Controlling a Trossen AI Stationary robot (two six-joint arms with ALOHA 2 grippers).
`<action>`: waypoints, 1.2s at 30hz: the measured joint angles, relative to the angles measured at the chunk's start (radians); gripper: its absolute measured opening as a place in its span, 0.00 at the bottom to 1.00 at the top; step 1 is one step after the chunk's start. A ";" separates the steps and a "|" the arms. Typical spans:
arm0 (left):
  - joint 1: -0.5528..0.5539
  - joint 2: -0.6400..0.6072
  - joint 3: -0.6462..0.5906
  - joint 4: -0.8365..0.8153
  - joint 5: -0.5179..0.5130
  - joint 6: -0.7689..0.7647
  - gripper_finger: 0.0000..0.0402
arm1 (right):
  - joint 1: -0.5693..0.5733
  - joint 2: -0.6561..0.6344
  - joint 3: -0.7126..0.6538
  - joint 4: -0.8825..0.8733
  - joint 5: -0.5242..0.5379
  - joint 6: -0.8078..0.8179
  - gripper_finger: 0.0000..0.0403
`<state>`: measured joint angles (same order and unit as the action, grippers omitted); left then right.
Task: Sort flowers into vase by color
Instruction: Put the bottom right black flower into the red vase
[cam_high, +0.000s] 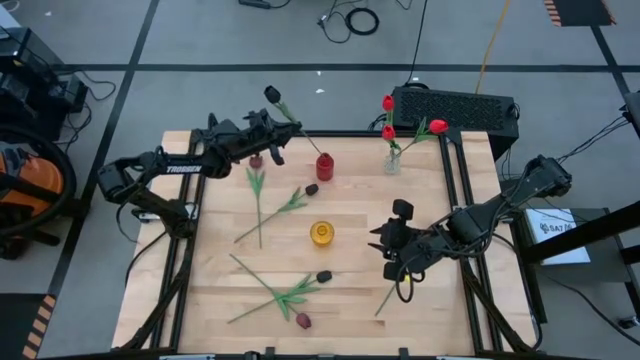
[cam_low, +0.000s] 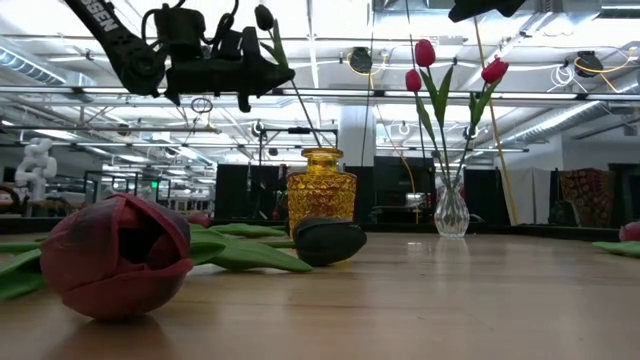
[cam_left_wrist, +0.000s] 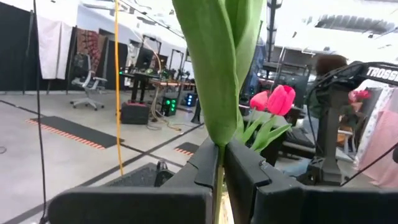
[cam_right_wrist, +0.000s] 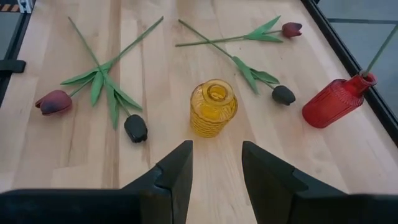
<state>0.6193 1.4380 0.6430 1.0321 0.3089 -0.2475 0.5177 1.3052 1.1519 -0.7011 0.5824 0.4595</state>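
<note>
Around the yellow vase (cam_right_wrist: 213, 108), loose tulips (cam_right_wrist: 135, 127) lie scattered.

"TROSSEN" stands in white letters on the left arm (cam_high: 185, 168); nothing else can be read.

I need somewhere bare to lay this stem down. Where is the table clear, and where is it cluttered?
Bare wood lies between the yellow ribbed glass vase and the clear glass vase of red tulips, and along the table's left edge. The crossed tulips crowd the front; two more stems lie near the red glass vase.
</note>
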 joint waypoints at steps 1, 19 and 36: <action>-0.001 0.000 0.000 0.002 0.000 0.001 0.06 | -0.001 0.000 0.000 0.002 0.000 0.000 0.32; -0.020 0.000 0.000 -0.078 -0.030 0.091 0.06 | -0.001 0.000 0.000 0.057 0.000 -0.060 0.32; -0.064 0.000 0.001 -0.214 -0.062 0.149 0.29 | -0.001 0.000 0.000 0.058 0.000 -0.060 0.32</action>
<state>0.5556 1.4380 0.6441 0.8179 0.2472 -0.0986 0.5171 1.3056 1.1519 -0.6430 0.5827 0.3992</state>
